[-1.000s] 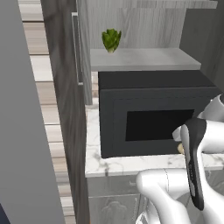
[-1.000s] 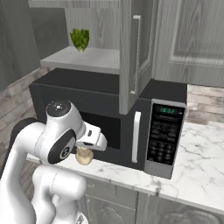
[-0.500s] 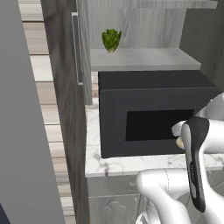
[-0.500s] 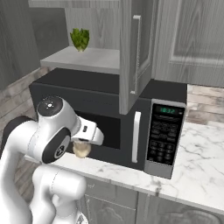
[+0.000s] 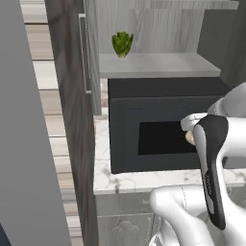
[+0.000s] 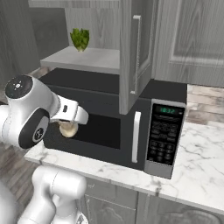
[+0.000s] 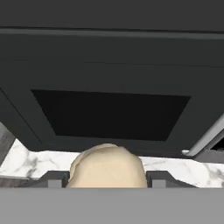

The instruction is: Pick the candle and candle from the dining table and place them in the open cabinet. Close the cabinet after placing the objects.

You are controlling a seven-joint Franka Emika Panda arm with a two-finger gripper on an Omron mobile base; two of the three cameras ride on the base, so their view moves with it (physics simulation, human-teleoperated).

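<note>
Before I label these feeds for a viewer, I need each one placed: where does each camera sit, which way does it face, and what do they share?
Left base view: behind the arm to its left, facing the microwave and the open cabinet's shelf; the white arm crosses the lower right.
Right base view: behind the arm to its right, facing the same microwave; the arm rises at lower left.
Hand view: on the hand, facing the microwave window past the cream candle it grips.
All three share the microwave; both base views share the green thing on the shelf.

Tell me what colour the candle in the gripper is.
Cream; the candle shows best in the hand view.
</note>
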